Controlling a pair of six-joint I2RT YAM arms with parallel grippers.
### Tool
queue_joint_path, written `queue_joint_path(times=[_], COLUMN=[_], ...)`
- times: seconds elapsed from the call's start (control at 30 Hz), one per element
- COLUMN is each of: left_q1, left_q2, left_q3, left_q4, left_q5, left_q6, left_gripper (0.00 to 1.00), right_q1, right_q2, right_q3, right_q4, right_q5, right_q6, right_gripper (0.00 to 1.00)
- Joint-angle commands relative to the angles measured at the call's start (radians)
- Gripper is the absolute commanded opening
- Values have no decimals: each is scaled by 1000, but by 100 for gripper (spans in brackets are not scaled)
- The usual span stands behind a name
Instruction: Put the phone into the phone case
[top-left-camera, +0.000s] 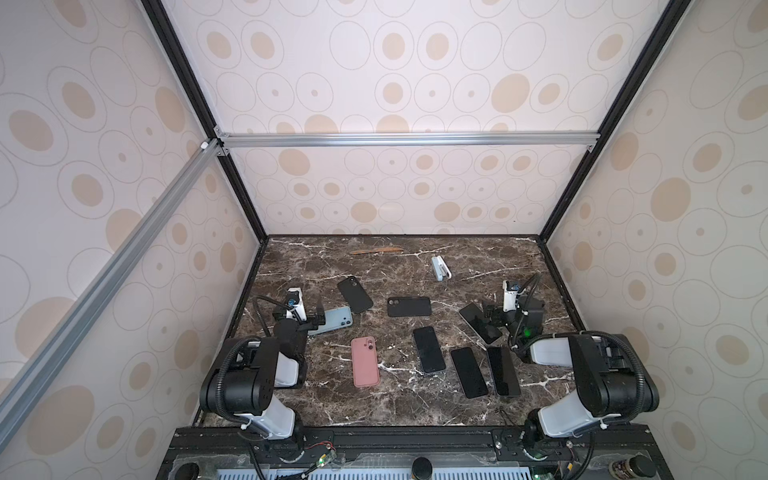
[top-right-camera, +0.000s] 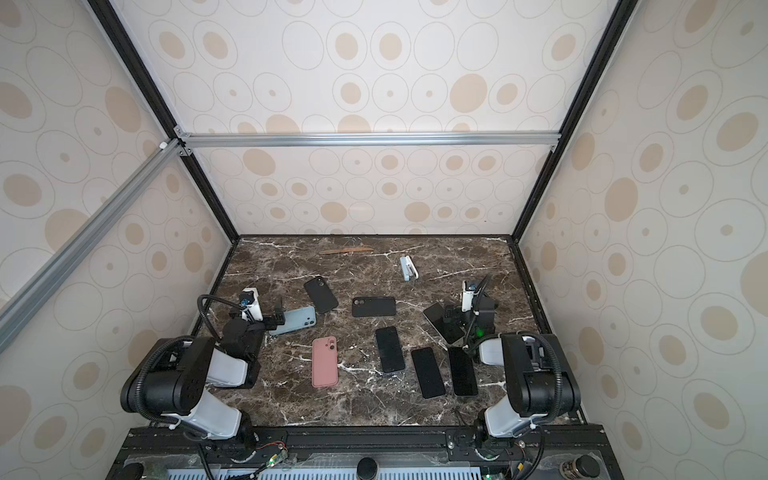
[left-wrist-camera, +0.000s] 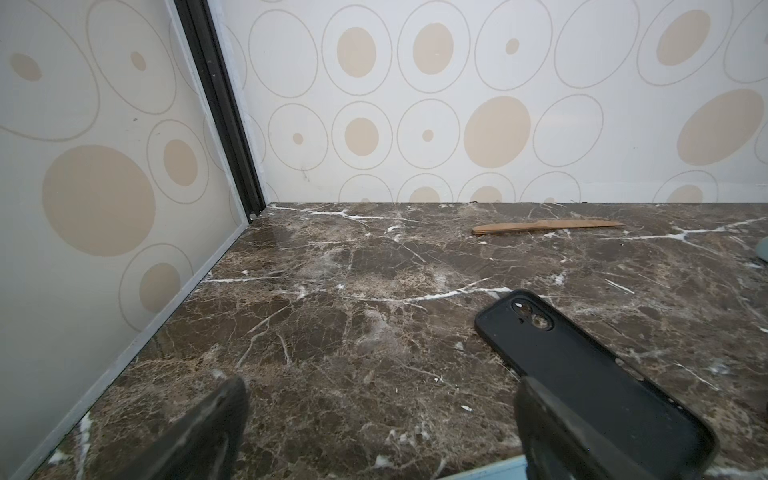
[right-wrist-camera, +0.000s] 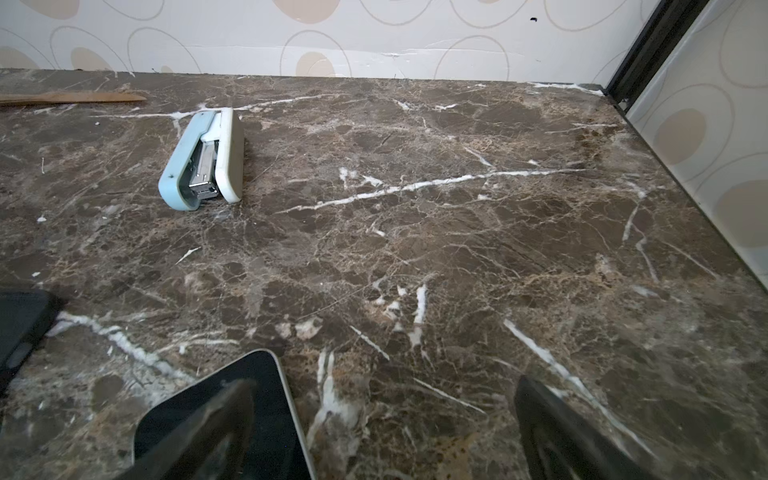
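Note:
Several dark-screened phones lie face up on the marble table, one of them tilted under my right gripper. That gripper is open, with one finger over the phone's corner and bare marble between its jaws. Several phone cases lie on the left half: light blue, pink, and two black. My left gripper stands open over the light blue case's near end, holding nothing. A black case lies beside one of its fingers.
A blue-and-white stapler and a wooden knife lie near the back wall. Patterned walls with black frame posts close in the table on three sides. Three more phones lie side by side at front centre.

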Motion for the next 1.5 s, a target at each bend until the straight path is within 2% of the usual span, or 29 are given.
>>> queue_joint_path(times=[0.0, 1.33, 1.4, 1.47], left_q1=[-7, -9, -9, -9], left_q2=[5, 4, -13, -64], left_q3=[24, 22, 14, 19], left_q4=[5, 8, 7, -51], left_q5=[9, 8, -29, -75], left_q6=[26, 25, 8, -6], left_gripper=[99, 98, 97, 97], right_q1=[-2, -2, -3, -2], right_q2=[-12, -15, -26, -96], right_q3=[4, 3, 5, 52], right_q4=[13, 15, 34, -119], right_q5=[10, 9, 13, 13], right_q6=[0, 2, 6, 1], right_gripper=[100, 100, 99, 98])
